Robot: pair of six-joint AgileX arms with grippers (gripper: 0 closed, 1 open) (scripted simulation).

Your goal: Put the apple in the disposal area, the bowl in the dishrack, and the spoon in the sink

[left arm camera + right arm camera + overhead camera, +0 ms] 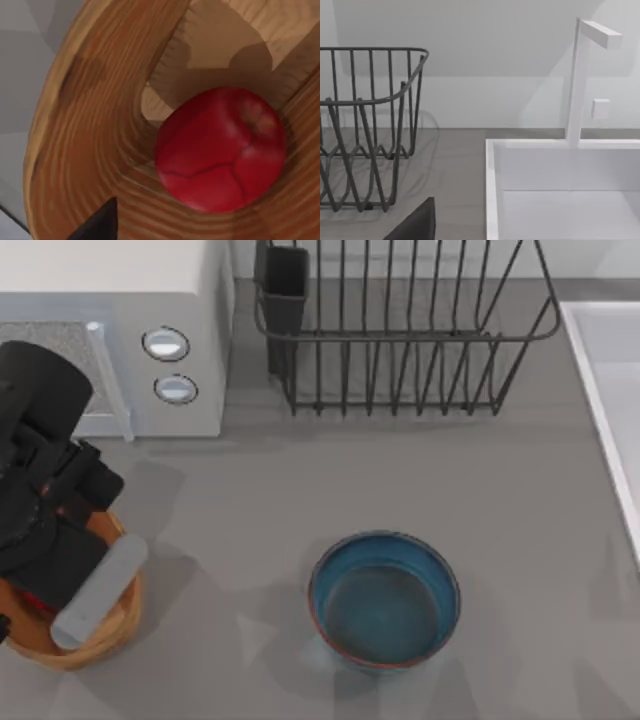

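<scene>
From above, the left arm (50,500) hangs over the basket (110,635) at the left edge of the table, low and close, which fits dropping the apple there. The arm covers most of the basket, and whether its claw is open or closed cannot be told. The bowl (385,600) stands alone in the middle of the table, upright and with nothing in it, well apart from the basket. The dishrack (400,340) is at the back, with its black cup (284,290) at the left corner, and nothing sits in it, so the bowl's step looks not yet done. A white microwave (130,330) with two round knobs stands at the back left, beside the rack. The sink (610,400) runs along the right edge. The table (250,490) is flat, plain grey and smooth. From the left wrist, the apple (220,150) lies down inside the basket (90,125), red and shiny, touching the woven wall. It looks free, with no finger on it; a dark tip (97,225) shows at the picture's edge. So the apple's part seems finished. From the right wrist, the camera looks across the table at the rack (370,125) and the white sink (560,190), which stand near each other. A thin white tap (580,75) rises behind the sink, and a pale wall stands behind it all. The sink holds nothing in the part that shows. A dark tip (417,225) sits at this picture's edge too, and the right claw's state cannot be told.
</scene>
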